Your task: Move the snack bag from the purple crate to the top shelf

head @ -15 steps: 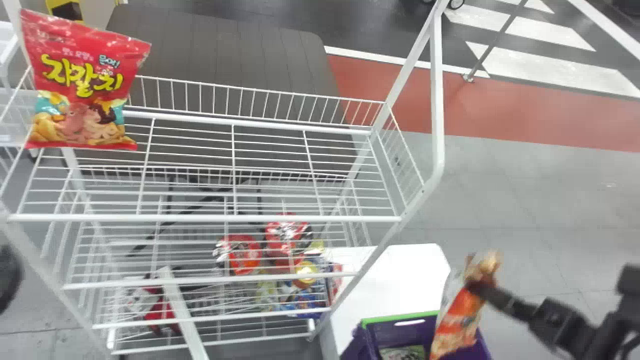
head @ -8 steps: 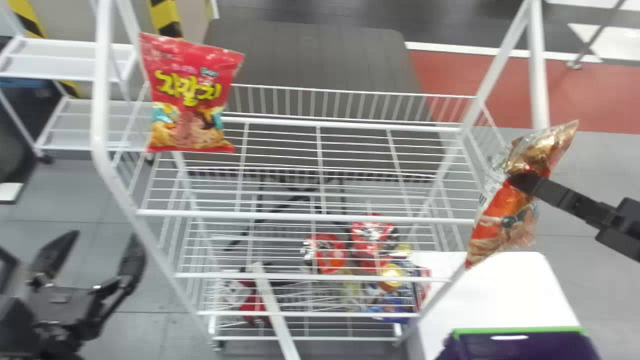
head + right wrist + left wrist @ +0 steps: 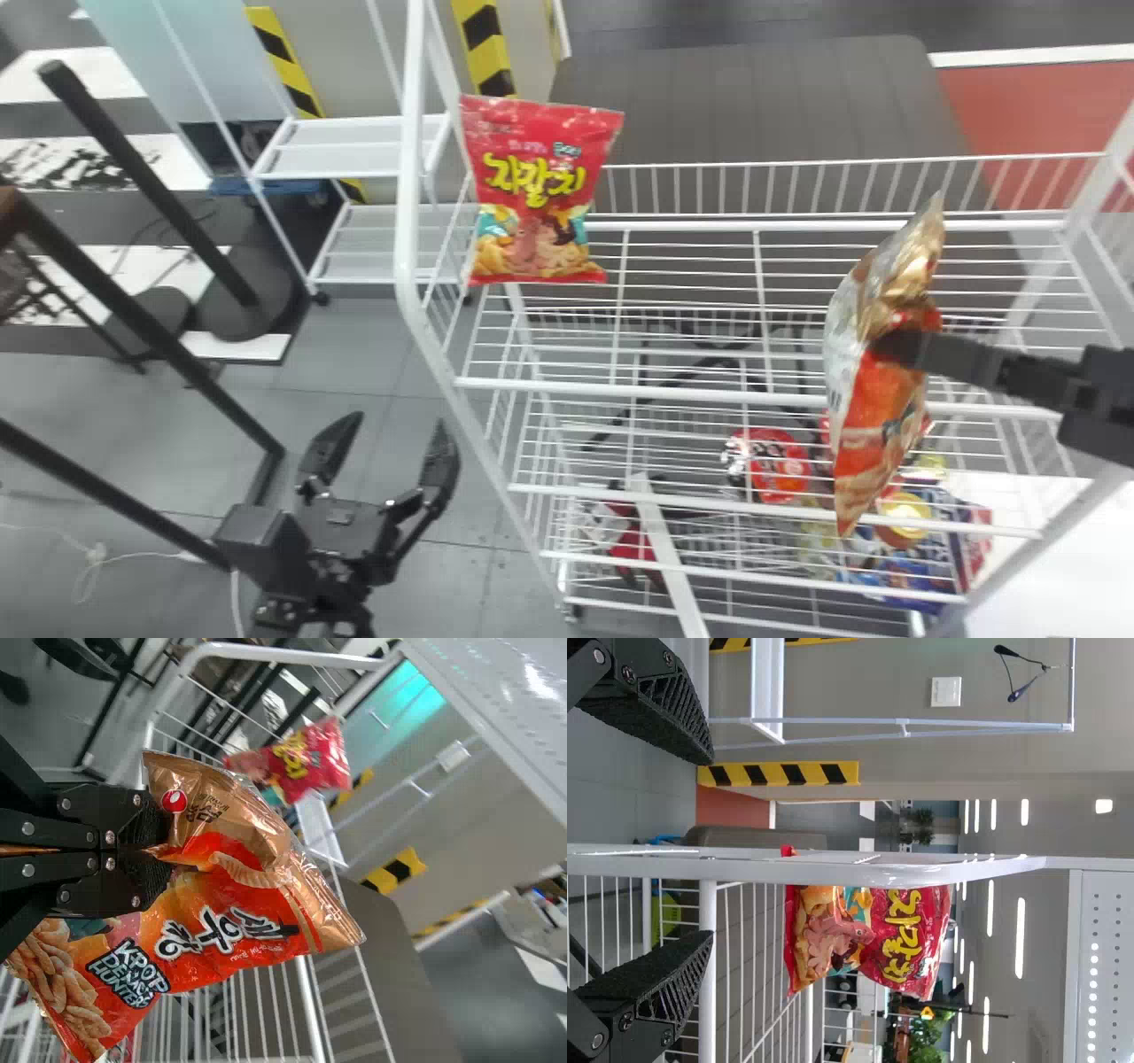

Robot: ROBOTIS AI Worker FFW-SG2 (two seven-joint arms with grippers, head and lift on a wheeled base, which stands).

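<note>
I have swung the snack bag (image 3: 861,434) in from the rack's right end, so it now hangs by the top shelf (image 3: 673,392). My right gripper (image 3: 152,848) pinches it tight. The left gripper (image 3: 386,455) is low beside the rack, its fingers wide. This is the carrying step; next I should get it over the white wire shelf, lower it, and let go. The bag looks shiny, crinkly and puffy, gold and orange.

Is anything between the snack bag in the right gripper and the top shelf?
Possibly the front rail of the top shelf: I cannot tell whether the orange bag clears it. Nothing else visible blocks the way; the red bag stands off at the left end.
</note>
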